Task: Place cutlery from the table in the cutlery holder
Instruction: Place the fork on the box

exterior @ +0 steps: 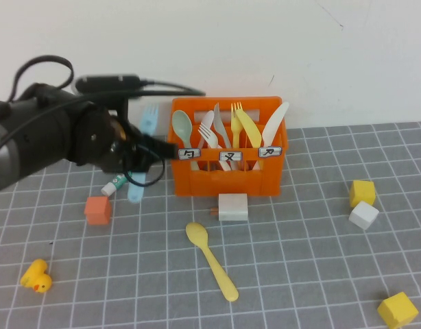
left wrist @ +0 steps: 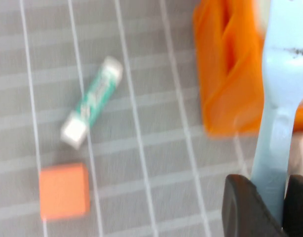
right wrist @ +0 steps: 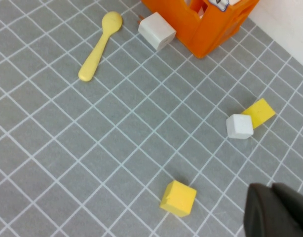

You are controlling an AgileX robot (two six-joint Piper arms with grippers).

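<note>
1. Yellow spoon (exterior: 212, 260) lies flat on the desk (exterior: 299, 274), nearest the camera, in front of the cutlery holder (exterior: 227, 175); it is the one piece of cutlery lying loose on the grid.
2. One light-blue fork (exterior: 143, 147) stands tines up just left of the orange holder, gripped by the left gripper (exterior: 138, 161); its fingers (left wrist: 247, 207) are closed partway around the handle, as the left wrist view shows.
3. Inside the holder stand several pieces: a mint-green spoon (exterior: 182, 128), a white fork (exterior: 208, 135) and a yellow fork (exterior: 236, 120) among them.
4. Three white labels (exterior: 228, 157) sit on its front.
5. Two yellow blocks (exterior: 362, 192), two white blocks (exterior: 232, 206), one orange block (exterior: 97, 210), one green-and-white tube (exterior: 114, 184) and one yellow duck (exterior: 36, 277) are scattered around.
6. Right gripper (right wrist: 277, 212) hangs over the desk's right side, fingers shut on nothing.
</note>
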